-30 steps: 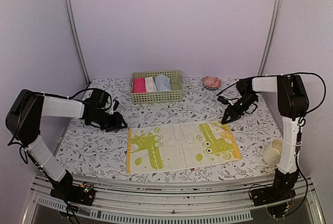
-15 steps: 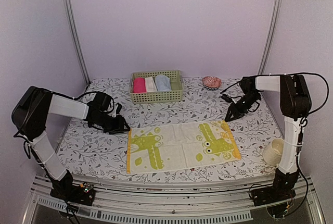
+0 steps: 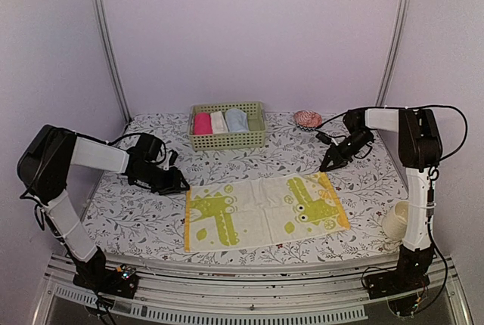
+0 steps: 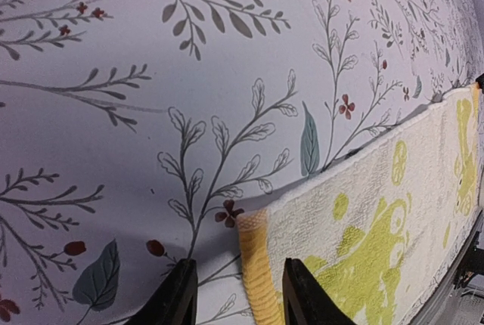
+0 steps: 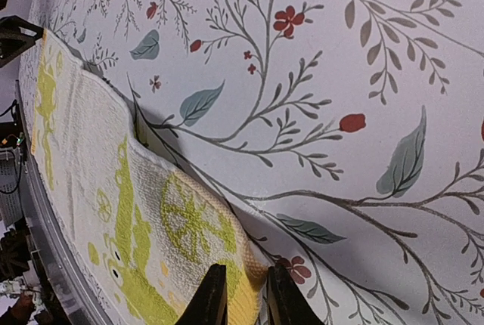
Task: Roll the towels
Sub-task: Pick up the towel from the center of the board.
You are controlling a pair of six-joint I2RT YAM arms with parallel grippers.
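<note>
The left gripper (image 3: 178,186) has edged up to the yellow-green towel (image 3: 265,212), which lies flat and unrolled before the basket (image 3: 227,140). Its jaws gape round one basket-side corner. The right gripper (image 3: 327,166) is nearly closed at the other, and I cannot tell if it is pinching.

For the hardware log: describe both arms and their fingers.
The left arm and right arm share white links, bulky black joints and black bases. A thin black cable loops beside the right one. Their fingers are black, flat, blunt-tipped.
</note>
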